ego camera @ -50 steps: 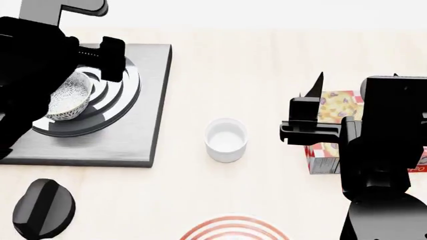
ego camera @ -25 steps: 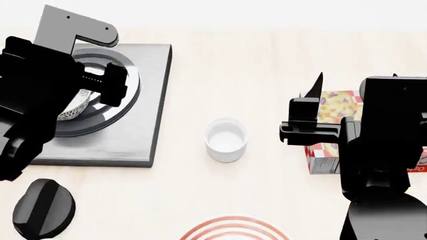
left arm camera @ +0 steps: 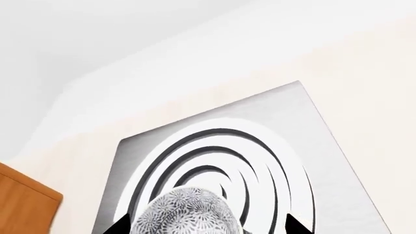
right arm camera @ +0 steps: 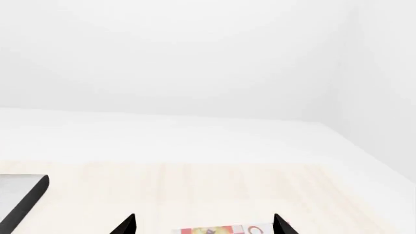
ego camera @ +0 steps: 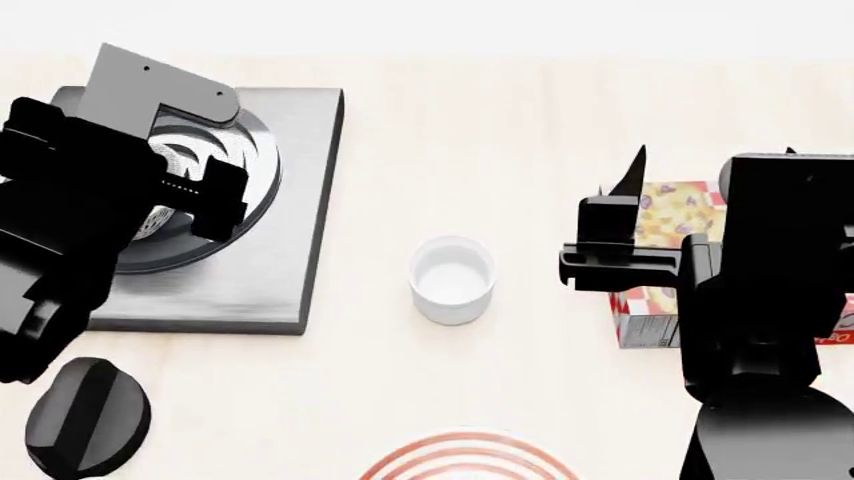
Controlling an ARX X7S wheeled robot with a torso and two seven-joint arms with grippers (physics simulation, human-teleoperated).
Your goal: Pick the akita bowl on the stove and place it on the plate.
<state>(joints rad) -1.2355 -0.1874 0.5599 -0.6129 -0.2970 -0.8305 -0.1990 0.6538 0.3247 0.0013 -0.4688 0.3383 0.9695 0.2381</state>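
In the left wrist view, the akita bowl (left arm camera: 187,213) sat on the raised burner rings of the stove (left arm camera: 305,126), its speckled side rising at the lower edge of the picture. The two dark fingertips (left arm camera: 293,224) of the left gripper (left arm camera: 204,225) showed on either side of the bowl, spread wide and apart from it, with the bowl between them. A wooden corner (left arm camera: 23,202) stood at one edge, off the stove.

In the head view, the left gripper (ego camera: 160,195) hung over the stove (ego camera: 287,210) and hid most of the akita bowl (ego camera: 151,222); only a sliver of speckled pattern showed beneath the black arm, over the burner rings. The black knob (ego camera: 87,418) lay on the table (ego camera: 534,130) near the stove's front edge. A small plain white cup (ego camera: 451,279) stood in the middle of the table, well apart from the stove. The plate (ego camera: 467,458) showed only its red rings at the bottom edge, in front of the cup. The right gripper (ego camera: 617,225) hovered over a colourful box (ego camera: 661,270) on the right; from here its fingers' spread could not be told.

In the right wrist view, two dark fingertips (right arm camera: 127,225) of the right gripper (right arm camera: 202,225) stood wide, holding nothing, with the top of the box (right arm camera: 221,229) between them and a corner of the stove (right arm camera: 19,195) at one side
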